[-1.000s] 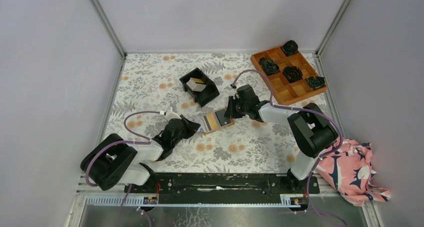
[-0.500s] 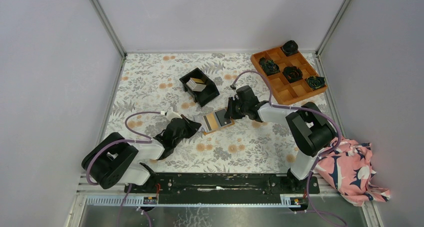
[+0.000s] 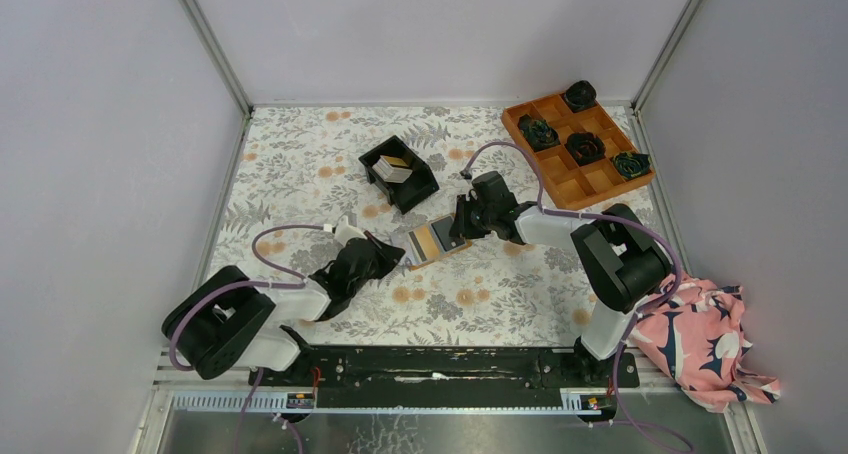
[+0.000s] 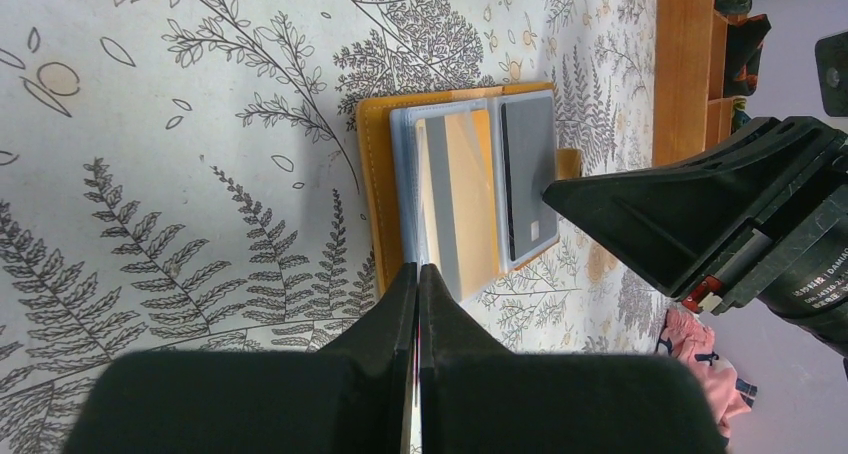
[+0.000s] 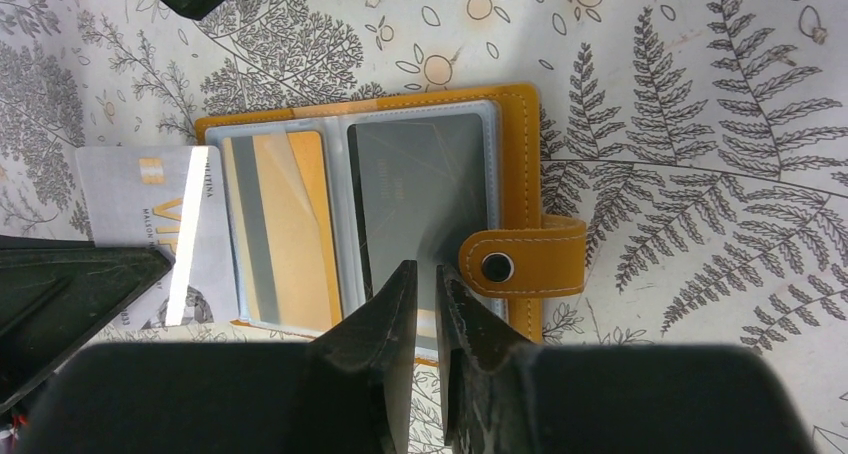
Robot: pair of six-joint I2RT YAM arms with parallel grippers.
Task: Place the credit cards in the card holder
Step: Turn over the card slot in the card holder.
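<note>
The card holder (image 3: pixel 433 242) lies open near the middle of the floral table (image 3: pixel 300 174). The left gripper (image 3: pixel 392 255) meets it from 8 o'clock and the right gripper (image 3: pixel 462 224) from 2 o'clock. The black bin (image 3: pixel 425 186) at 11 o'clock of the holder has more credit cards (image 3: pixel 397 166) in it. An orange tray (image 3: pixel 575 182) sits far off at 2 o'clock, and a pink cloth (image 3: pixel 700 339) lies at 4 o'clock, past the table's edge.

The overhead view gives only a pale sliver between the left gripper and the holder. The right wrist view shows it to be a silver-grey card (image 5: pixel 135 224) lettered VIP, its right edge overlapping the holder's 9 o'clock side. A tan card (image 5: pixel 290 224) and a dark grey card (image 5: pixel 420 189) sit in the clear pockets, and a snap strap (image 5: pixel 520 264) sticks out at 3 o'clock. The left wrist view has the silver-grey card edge-on, so it barely shows there. The left fingers are pressed together on it. The right fingers stand a narrow slit apart with nothing between them, and their tips rest on the dark grey card's pocket.

Since a second ago the left arm has edged slightly toward the holder; the right arm and the holder have hardly moved.
</note>
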